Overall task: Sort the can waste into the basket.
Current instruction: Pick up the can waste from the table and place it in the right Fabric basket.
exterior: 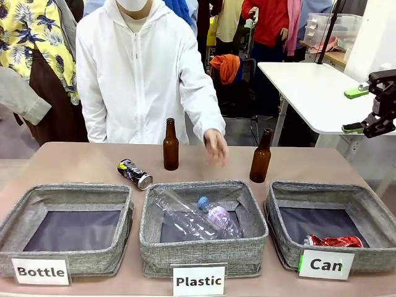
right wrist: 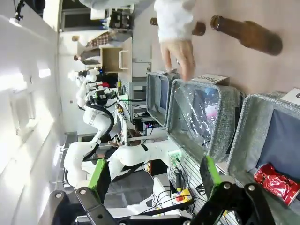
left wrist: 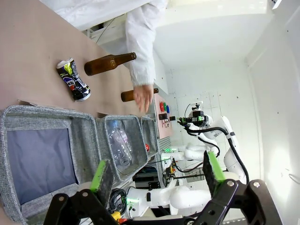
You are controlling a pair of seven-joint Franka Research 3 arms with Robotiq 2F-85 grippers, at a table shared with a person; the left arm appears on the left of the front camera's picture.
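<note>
Left gripper (left wrist: pixel 157 168): jaws spread wide, nothing between the green pads. It hangs above the near end of the bin row. Right gripper (right wrist: pixel 154 168): also wide open and empty. From the front camera it sits high off the table's right side (exterior: pixel 356 110), well clear of everything.

Near edge: three grey bins in a row. The basket (exterior: pixel 322 189), labelled "Can", is rightmost. The red crushed can (exterior: pixel 334 241) lies inside it at the near right of the dark lining, so I count that half done. The middle bin (exterior: pixel 204 250), labelled "Plastic", holds clear plastic bottles (exterior: pixel 198 216). The left bin (exterior: pixel 80 190), labelled "Bottle", shows bare lining.

Just behind the bins: the black printed can (exterior: pixel 135 174) lies on its side on the table, between the left and middle bins and well apart from the basket. This one is left to do.

Further back: two brown glass bottles stand upright, one (exterior: pixel 171 145) near the black can, the other (exterior: pixel 260 156) just behind the basket's far left corner. Neither is mine to sort.

Far side: the person's hand (exterior: pixel 216 147) hovers over the table between the two bottles, holding nothing that I can see.

My judgement: one can in, one out. The left arm looks closer to the pick.
</note>
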